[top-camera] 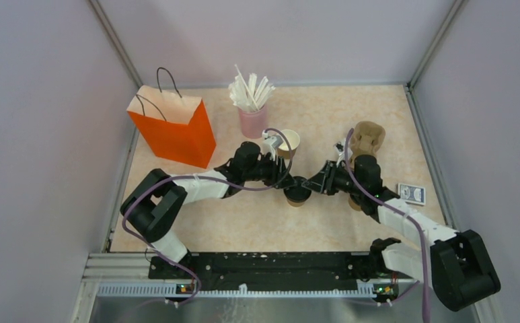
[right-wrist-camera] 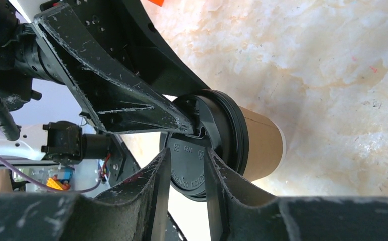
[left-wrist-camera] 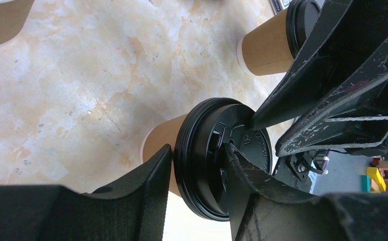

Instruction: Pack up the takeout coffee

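A takeout coffee [top-camera: 298, 194], a brown paper cup with a black lid, stands mid-table between both grippers. My left gripper [left-wrist-camera: 199, 150] is partly open around its lid edge, with one finger under the rim against the cup wall [left-wrist-camera: 157, 138] and the other on the lid top. My right gripper [right-wrist-camera: 187, 150] reaches in from the right. Its jaws stand a little apart over the lid top [right-wrist-camera: 189, 165], the lower fingertip resting at the lid's ridge, nothing clamped between them. A second lidded cup [left-wrist-camera: 264, 47] stands beside the right arm. An unlidded cup [top-camera: 288, 142] stands behind.
The orange paper bag [top-camera: 173, 131] stands upright at the back left. A pink cup of white straws [top-camera: 253, 121] is beside it. The tan pulp carrier [top-camera: 366, 136] lies at the back right, and a small blue card box [top-camera: 413, 194] sits near the right wall.
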Robot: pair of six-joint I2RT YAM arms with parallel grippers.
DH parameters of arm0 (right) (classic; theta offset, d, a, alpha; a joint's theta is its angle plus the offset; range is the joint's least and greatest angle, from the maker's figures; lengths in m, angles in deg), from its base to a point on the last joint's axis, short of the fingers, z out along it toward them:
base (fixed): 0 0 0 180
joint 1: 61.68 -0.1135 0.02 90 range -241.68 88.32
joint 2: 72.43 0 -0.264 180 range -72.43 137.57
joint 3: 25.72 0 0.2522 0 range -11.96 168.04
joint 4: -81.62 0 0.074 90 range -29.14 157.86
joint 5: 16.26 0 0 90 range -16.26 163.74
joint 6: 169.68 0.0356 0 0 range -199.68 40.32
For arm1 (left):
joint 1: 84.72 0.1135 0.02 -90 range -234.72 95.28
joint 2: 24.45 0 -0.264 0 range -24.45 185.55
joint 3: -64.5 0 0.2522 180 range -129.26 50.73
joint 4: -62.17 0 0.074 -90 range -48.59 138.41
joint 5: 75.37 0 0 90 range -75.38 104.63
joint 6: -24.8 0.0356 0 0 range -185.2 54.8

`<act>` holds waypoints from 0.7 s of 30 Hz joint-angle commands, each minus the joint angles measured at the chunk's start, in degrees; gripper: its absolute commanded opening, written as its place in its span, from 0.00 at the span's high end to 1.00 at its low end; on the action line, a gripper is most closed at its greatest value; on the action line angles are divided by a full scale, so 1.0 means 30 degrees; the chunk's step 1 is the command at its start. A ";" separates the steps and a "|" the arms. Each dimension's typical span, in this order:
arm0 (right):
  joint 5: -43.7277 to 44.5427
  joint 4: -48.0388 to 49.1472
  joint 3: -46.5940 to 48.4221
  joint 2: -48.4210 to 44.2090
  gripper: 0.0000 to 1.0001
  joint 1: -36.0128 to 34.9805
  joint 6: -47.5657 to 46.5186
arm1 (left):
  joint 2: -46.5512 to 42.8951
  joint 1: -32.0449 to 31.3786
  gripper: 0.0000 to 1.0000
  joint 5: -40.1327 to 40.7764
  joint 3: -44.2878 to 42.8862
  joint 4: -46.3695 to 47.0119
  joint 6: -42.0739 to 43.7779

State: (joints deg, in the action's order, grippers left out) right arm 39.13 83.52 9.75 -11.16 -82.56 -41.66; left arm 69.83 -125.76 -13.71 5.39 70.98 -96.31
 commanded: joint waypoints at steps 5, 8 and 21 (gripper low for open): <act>0.0354 -0.6397 0.4130 -0.1856 0.56 -0.0022 -0.1941 | -0.0789 0.0147 0.37 -0.0136 -0.2748 -0.4563 0.0888; 0.0565 -0.7825 0.5379 -0.2198 0.38 -0.0026 -0.3109 | -0.1509 0.0228 0.29 0.0705 -0.4427 -0.6176 0.1546; 0.4517 -1.0916 0.6841 -0.0356 0.55 -0.0616 -0.5389 | -0.4591 0.0372 0.41 0.2963 -0.2266 -0.7757 0.0973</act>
State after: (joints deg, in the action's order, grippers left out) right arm 50.21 51.33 29.79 -14.35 -83.90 -57.31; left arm 59.01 -124.86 -5.98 -7.50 48.07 -91.66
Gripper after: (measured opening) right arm 0.513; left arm 0.633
